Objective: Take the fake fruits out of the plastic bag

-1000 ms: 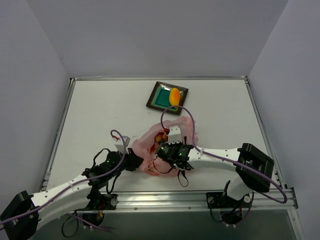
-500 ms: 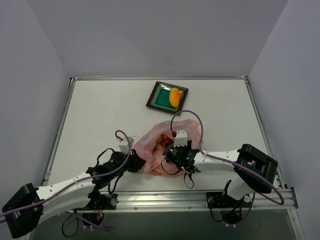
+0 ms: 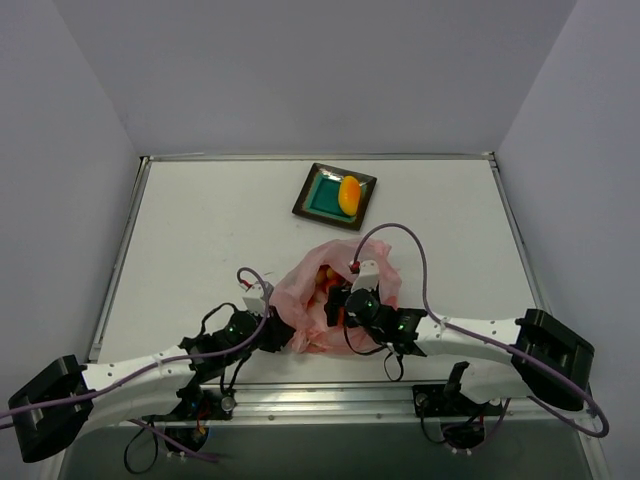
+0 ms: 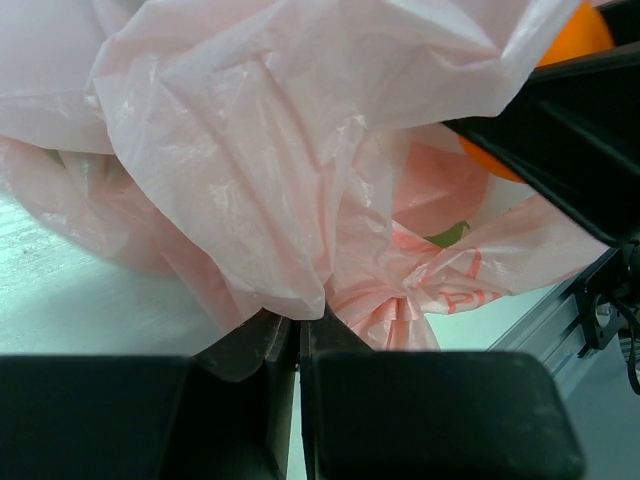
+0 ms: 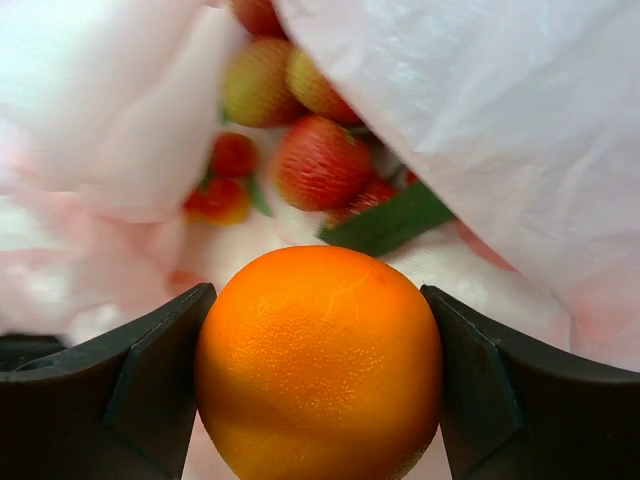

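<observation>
The round orange plastic fruit (image 5: pixel 318 340) sits clamped between the two fingers of my right claw (image 5: pixel 320 392), one pad on each side of it. Its skin is glossy and finely pitted, and it fills the gap between the fingers completely. I hold it low in the mouth of the thin, crinkled pink plastic bag (image 4: pixel 250 150), not yet clear of it.

Just beyond the orange, inside the bag, lie the small red strawberry-like pieces (image 5: pixel 320 160) with a dark green leaf (image 5: pixel 385 225), and a couple of yellowish-red ones (image 5: pixel 260 80) further back. They look blurred, so I cannot count them surely.

My left claw (image 4: pixel 297 335) is closed on a gathered fold of the bag's near edge, with the film pinched tight between the fingers. The orange-red print shows on the knotted part beside it.

Well away, at the far side of the white table (image 3: pixel 200 230), the oblong yellow-orange plastic mango (image 3: pixel 349 194) lies on the square teal plate with a dark rim (image 3: pixel 322 197).

I judge the task partly done: the mango is out, the orange is gripped but has to be lifted free and set down, and the small red pieces are all left to fetch.
</observation>
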Controlling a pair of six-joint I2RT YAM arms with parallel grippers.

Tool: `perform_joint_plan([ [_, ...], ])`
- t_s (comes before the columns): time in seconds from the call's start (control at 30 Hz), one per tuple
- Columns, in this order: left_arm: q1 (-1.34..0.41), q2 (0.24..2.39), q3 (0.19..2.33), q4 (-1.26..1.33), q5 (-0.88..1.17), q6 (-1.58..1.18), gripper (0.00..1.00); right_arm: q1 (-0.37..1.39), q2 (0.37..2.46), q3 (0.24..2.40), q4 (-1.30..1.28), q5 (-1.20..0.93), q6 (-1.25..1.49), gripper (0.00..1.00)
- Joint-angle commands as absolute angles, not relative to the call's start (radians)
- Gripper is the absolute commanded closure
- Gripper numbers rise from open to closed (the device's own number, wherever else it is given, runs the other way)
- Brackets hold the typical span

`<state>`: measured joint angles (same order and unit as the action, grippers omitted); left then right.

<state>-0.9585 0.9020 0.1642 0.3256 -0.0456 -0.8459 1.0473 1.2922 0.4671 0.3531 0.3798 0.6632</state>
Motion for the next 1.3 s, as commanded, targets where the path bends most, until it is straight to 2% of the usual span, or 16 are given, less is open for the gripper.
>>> perform_joint_plan([
  [0.0, -0.969, 0.891, 0.186, 0.353, -0.077, -0.859, 0.98, 1.06, 1.214, 0.475, 0.384, 0.335, 0.632, 0.72],
  [0.27, -0.969, 0.861, 0.241, 0.262, -0.123, -0.844, 0.98, 1.19, 1.108, 0.577, 0.31, 0.311, 0.574, 0.7],
  [0.5, -0.971, 0.908, 0.227, 0.285, -0.113, -0.862, 0.98, 1.206, 0.988, 0.704, 0.295, 0.204, 0.506, 0.7],
  [0.67, -0.971, 0.93, 0.25, 0.299, -0.121, -0.841, 0.97, 1.206, 0.989, 0.793, 0.356, 0.091, 0.456, 0.7],
  [0.77, -0.971, 0.954, 0.245, 0.31, -0.109, -0.838, 0.98, 1.186, 1.028, 0.905, 0.354, 0.121, 0.391, 0.7],
  [1.03, -0.991, 1.012, 0.206, 0.393, -0.097, -0.831, 0.98, 0.815, 1.369, 1.233, 0.344, 0.184, 0.348, 0.71],
  [1.27, -1.0, 1.104, 0.198, 0.486, -0.068, -0.805, 0.98, 0.657, 1.759, 1.419, 0.36, 0.233, 0.269, 0.71],
])
